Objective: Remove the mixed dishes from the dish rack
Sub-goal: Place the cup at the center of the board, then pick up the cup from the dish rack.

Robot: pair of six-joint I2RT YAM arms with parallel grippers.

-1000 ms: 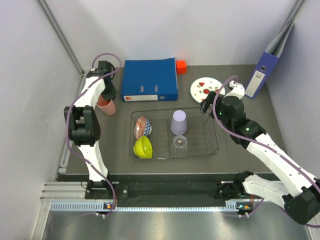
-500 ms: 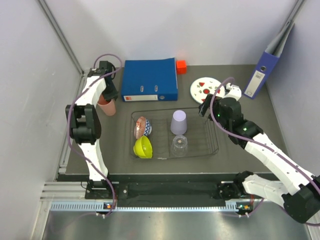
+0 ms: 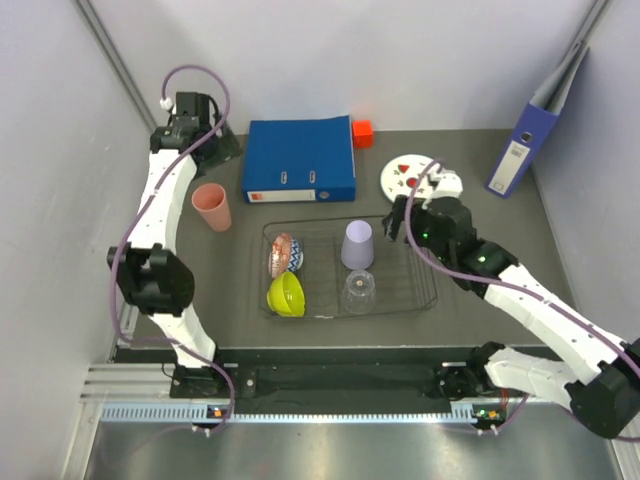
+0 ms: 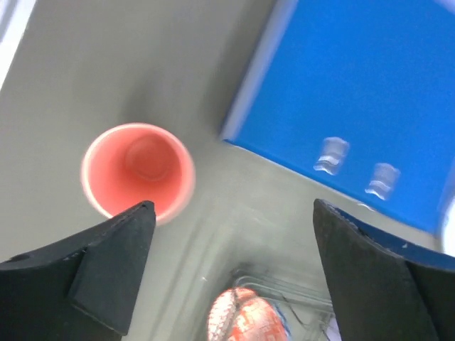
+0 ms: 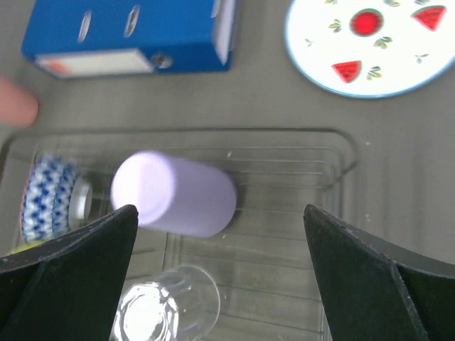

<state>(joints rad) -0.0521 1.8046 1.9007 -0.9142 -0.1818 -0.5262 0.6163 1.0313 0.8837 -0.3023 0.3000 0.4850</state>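
Dish rack (image 3: 412, 272) sits mid-table with four pieces inside: lilac cup (image 3: 357, 244), clear tumbler (image 3: 359, 291), lime-yellow bowl (image 3: 286, 294), patterned bowl (image 3: 286, 253). Two are out on the table (a third done, I reckon): salmon-pink cup (image 3: 212, 206) at the left, white plate (image 3: 408, 175) far right. My left gripper (image 4: 231, 213) hangs spread wide above the salmon-pink cup, holding nothing. My right gripper (image 5: 219, 213), jaws wide and empty, hovers over the lilac cup.

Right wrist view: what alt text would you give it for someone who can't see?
An upside-down lilac cup stands in the wire dish rack, framed by the open right gripper, with a clear tumbler nearer and a blue-patterned bowl at left. Beyond the rack lie a blue binder and a white plate with red marks.
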